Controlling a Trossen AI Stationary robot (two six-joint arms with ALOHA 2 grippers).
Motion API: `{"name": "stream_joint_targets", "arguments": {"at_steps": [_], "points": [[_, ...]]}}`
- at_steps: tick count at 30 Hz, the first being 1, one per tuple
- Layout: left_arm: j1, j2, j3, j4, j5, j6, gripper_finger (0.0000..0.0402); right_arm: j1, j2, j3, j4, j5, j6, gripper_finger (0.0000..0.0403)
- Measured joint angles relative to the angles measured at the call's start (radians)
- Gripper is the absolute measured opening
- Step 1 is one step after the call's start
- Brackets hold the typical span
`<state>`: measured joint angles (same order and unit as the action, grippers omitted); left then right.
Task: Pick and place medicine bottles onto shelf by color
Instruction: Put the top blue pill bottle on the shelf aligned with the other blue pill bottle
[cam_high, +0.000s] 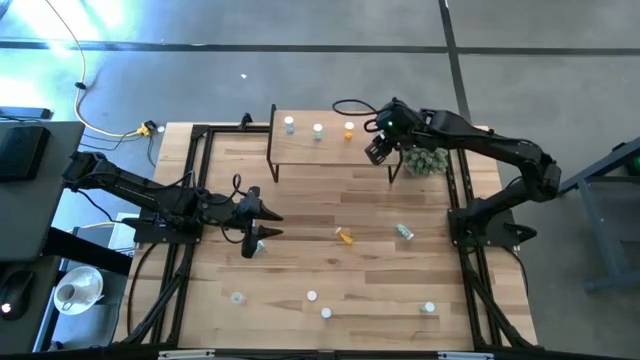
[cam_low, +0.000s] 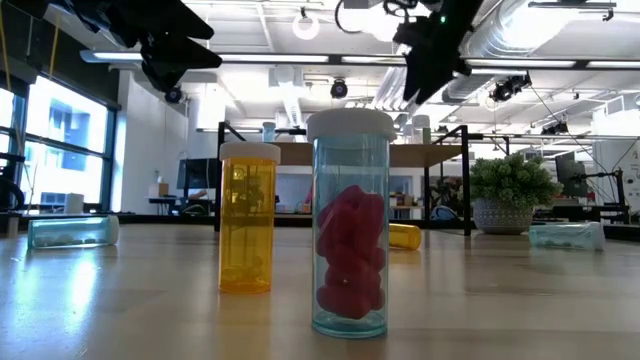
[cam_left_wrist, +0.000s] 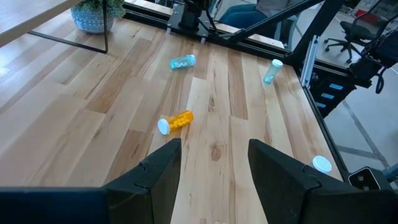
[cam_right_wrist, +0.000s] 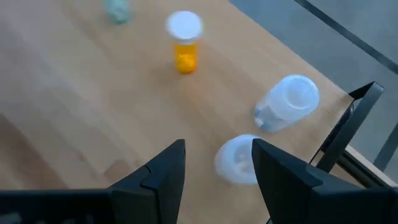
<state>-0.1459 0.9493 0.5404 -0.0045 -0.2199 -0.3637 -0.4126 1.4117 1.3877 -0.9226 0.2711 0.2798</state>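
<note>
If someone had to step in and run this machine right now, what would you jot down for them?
Left gripper: open, empty, above the table's left middle.
Right gripper: open, empty, over the shelf's right end.
Done: five bottles stand on the shelf, two blue ones, two clear ones and an orange one.
Left: an orange bottle and a light blue bottle lie mid-table; more bottles stand along the near edge.

Clear bottle (cam_low: 349, 225) stands beside orange bottle (cam_low: 247, 217).
</note>
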Motion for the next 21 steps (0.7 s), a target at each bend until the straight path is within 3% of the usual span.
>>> {"name": "stream_joint_targets", "arguments": {"at_steps": [6, 13, 21], "points": [[0.000, 0.000, 0.000, -0.031, 0.000, 0.000, 0.0176, 0.091, -0.010, 0.084, -0.094, 0.018, -0.011, 0.0177], [0.000, 0.000, 0.000, -0.048, 0.000, -0.001, 0.0176, 0.211, -0.052, 0.086, -0.207, 0.021, 0.004, 0.0177], [0.000, 0.000, 0.000, -0.052, 0.000, -0.001, 0.0176, 0.395, -0.080, -0.083, -0.192, 0.052, 0.073, 0.0177]]}}
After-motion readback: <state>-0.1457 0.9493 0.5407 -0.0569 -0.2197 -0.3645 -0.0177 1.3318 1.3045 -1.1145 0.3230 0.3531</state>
